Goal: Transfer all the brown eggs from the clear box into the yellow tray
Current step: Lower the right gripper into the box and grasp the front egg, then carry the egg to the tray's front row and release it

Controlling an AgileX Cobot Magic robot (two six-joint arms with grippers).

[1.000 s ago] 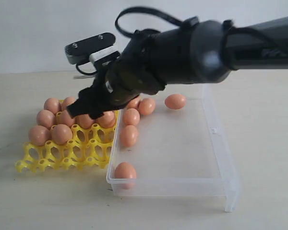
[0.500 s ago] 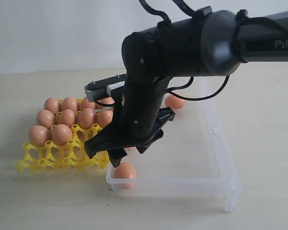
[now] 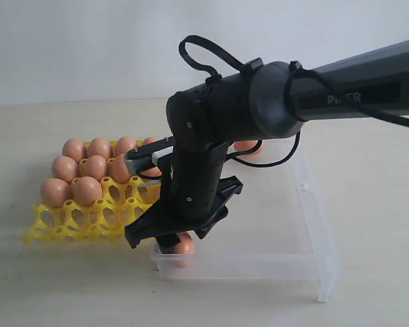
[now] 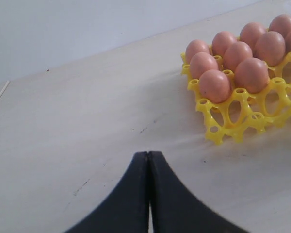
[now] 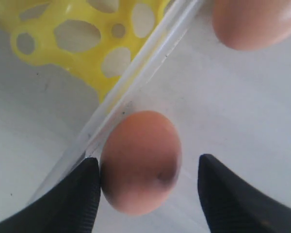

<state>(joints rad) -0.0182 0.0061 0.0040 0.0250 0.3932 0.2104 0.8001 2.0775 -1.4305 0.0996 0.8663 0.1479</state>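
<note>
Right gripper (image 5: pixel 146 167) downturned astride brown egg (image 5: pixel 139 158)

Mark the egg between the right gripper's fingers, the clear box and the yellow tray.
brown egg (image 5: pixel 140 162): right wrist view, middle of its shell.
clear box (image 3: pixel 259 267): exterior view, on its near wall.
yellow tray (image 4: pixel 213 132): left wrist view, on its empty corner lattice.

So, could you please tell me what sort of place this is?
Probably a robotics test bench, not a kitchen: bare tabletop, plain white wall, and a robot arm reaching into a clear box beside a yellow tray.
</note>
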